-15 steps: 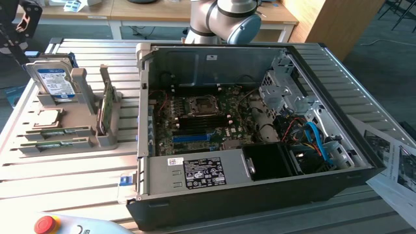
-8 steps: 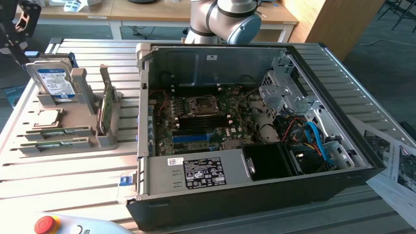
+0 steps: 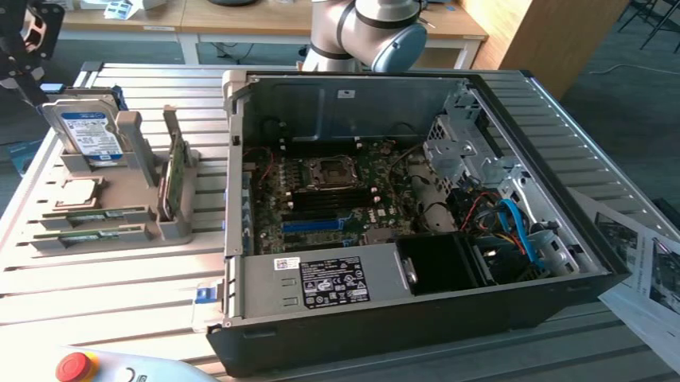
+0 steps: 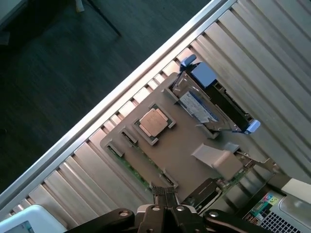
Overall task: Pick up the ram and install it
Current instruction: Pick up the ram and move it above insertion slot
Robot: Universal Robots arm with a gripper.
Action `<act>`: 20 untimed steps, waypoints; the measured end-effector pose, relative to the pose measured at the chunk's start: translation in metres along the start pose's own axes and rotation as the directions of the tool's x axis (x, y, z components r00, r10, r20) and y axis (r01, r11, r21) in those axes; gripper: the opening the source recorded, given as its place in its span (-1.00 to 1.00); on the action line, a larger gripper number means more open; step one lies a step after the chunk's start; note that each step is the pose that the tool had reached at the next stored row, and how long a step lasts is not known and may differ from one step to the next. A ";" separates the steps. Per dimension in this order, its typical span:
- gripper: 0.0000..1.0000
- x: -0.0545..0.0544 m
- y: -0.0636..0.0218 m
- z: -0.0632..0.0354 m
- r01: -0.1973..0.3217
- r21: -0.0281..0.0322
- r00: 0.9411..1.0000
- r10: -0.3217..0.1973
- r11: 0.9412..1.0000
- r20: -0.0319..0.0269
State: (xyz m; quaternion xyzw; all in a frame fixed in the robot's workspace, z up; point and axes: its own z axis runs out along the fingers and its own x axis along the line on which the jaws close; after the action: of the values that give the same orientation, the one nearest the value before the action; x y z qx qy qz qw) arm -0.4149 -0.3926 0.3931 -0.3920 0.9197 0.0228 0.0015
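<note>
This is looking like a robotics lab: an opened computer case (image 3: 372, 338) is lying on a slatted metal bench (image 3: 107, 294), a parts holder (image 4: 180, 150) sitting just beyond the fingers (image 4: 161, 196).

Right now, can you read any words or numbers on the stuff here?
None can be read.
Power supply label: print too small.
Hard drive's blue label: blurred.
White sticker inside the computer case: too small.
Printed sheets beside the case: blurred.
</note>
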 end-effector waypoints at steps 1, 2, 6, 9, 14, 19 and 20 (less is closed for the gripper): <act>-0.80 0.000 0.0000 0.0000 0.016 0.000 1.000 -0.016 1.000 -0.001; -0.80 0.000 0.0000 0.0000 0.030 -0.001 1.000 -0.030 1.000 -0.001; -0.80 0.000 0.0000 0.0000 0.088 -0.002 0.996 -0.088 0.996 -0.004; -0.80 0.000 0.0000 0.0000 0.131 -0.003 0.991 -0.131 0.991 -0.005; -0.80 0.000 0.0000 0.0000 0.205 -0.005 0.979 -0.205 0.979 -0.008; -0.80 0.000 0.0000 0.0001 0.276 -0.007 0.961 -0.276 0.961 -0.011; -0.80 0.000 0.0000 0.0001 0.292 -0.007 0.956 -0.292 0.956 -0.012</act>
State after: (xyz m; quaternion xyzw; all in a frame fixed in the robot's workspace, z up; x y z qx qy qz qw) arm -0.4148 -0.3926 0.3929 -0.5236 0.8517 0.0223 -0.0020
